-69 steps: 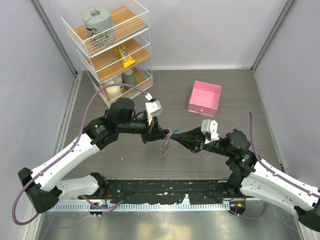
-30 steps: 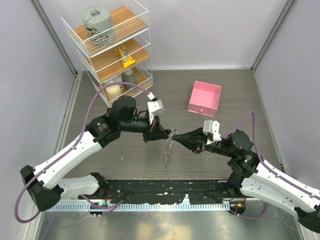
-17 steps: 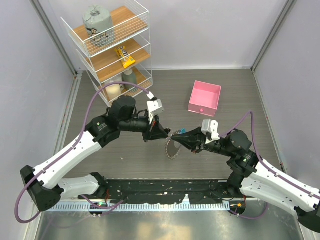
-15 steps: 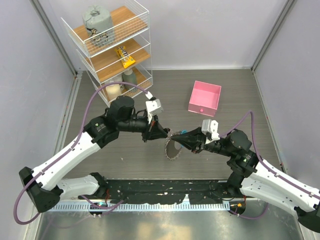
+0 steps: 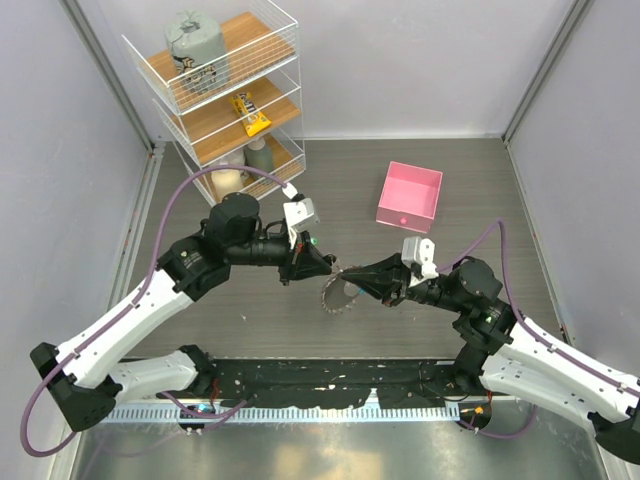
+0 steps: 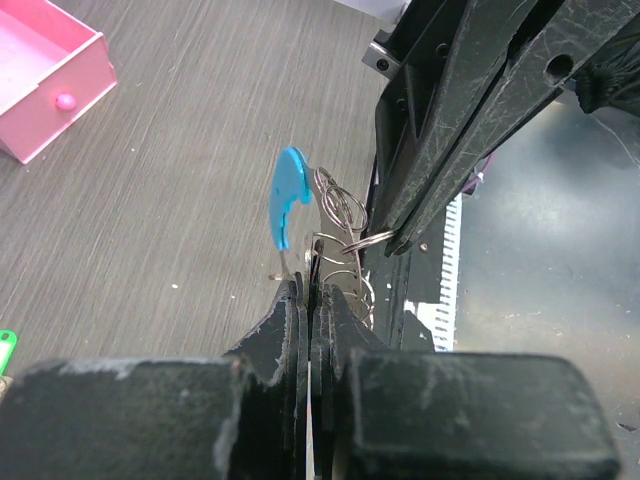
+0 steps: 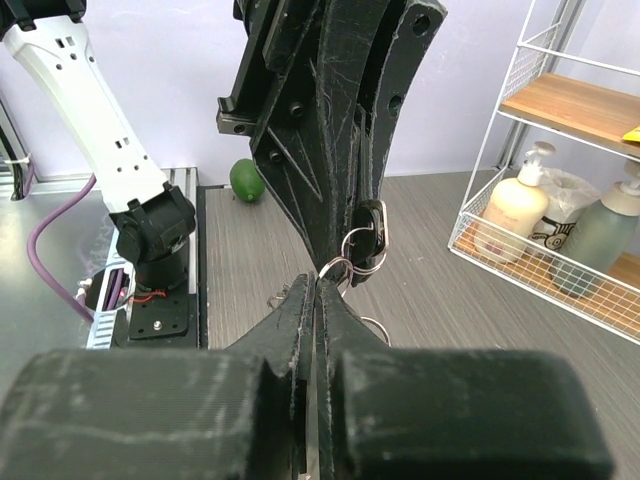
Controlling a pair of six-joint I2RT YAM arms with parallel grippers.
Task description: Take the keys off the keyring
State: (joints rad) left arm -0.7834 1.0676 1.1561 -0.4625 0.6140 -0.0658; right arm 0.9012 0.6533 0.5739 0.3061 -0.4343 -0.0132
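Left end effector (image 5: 326, 266) and right end effector (image 5: 347, 278) tip to tip, both pinching keyring (image 5: 345, 312), keys (image 5: 325, 297) dangling above counter (image 5: 250, 330).

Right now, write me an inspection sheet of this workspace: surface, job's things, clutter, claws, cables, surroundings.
Surface: grey wood-grain table.
Job's things: keyring held above the table between both claws; small metal rings fringe it; blue band on it.
Clutter: open pink box towards the far right, apart from the arms.
Claws: left claw shut on the keyring; right claw shut on the keyring.
Cables: purple cable arches over the left arm, another over the right; neither touches the keyring.
Surroundings: white wire shelf rack at far left with bottles and a yellow packet; plain walls.
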